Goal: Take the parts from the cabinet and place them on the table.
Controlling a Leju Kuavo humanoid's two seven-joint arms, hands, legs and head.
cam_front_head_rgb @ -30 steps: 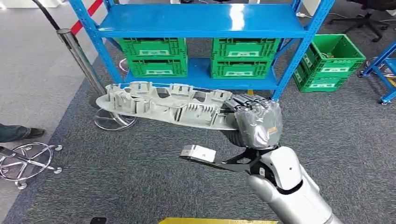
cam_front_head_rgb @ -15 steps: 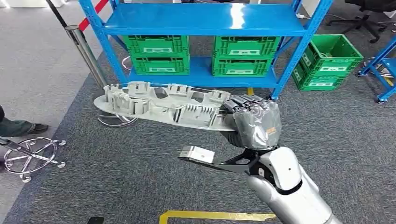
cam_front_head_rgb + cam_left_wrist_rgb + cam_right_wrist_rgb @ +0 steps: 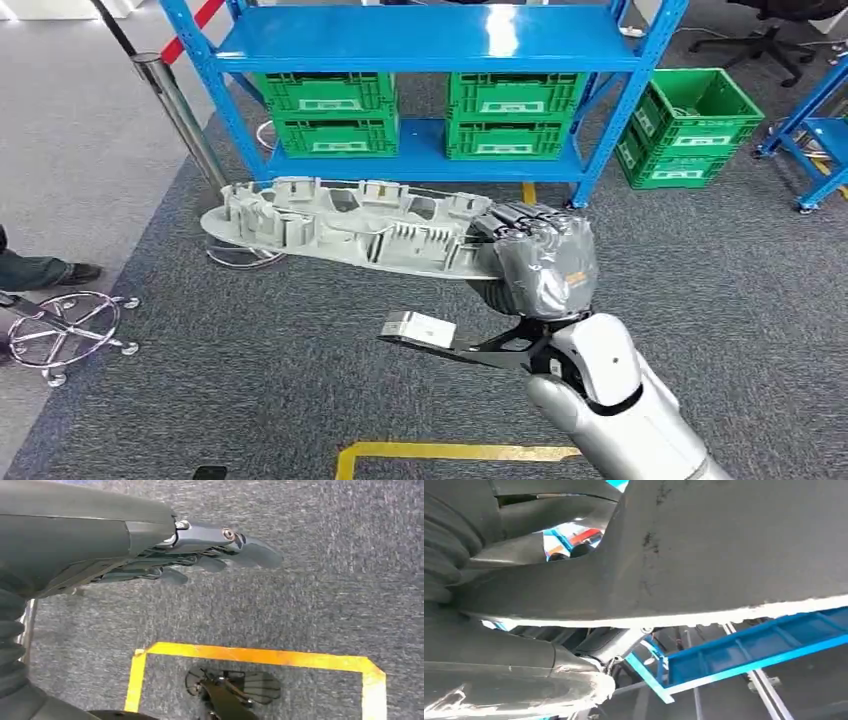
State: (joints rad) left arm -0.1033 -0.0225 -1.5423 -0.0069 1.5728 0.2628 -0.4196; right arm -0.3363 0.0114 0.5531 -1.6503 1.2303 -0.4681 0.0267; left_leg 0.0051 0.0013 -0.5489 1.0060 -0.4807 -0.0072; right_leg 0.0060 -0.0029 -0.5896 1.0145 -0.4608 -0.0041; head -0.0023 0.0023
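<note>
My right hand (image 3: 540,262) grips one end of a long grey ribbed plastic part (image 3: 345,225), which sticks out level to the left above the carpet. From the right wrist camera the part's dark underside (image 3: 724,545) lies close across the hand (image 3: 499,645). The blue cabinet (image 3: 430,45) stands ahead, its upper shelf bare. My left hand (image 3: 200,550) hangs over the carpet with straight fingers apart and nothing in it.
Green crates (image 3: 330,118) sit on the cabinet's lower shelf, two more stacked (image 3: 690,125) on the floor to its right. A steel post (image 3: 180,110) with a round base stands left. A chair base (image 3: 60,335) and a person's shoe (image 3: 60,272) lie far left. Yellow floor tape (image 3: 450,455) is near my feet.
The whole view has shifted: the cabinet sits a little farther off and more yellow tape shows below. The part stays held the same way in my right hand.
</note>
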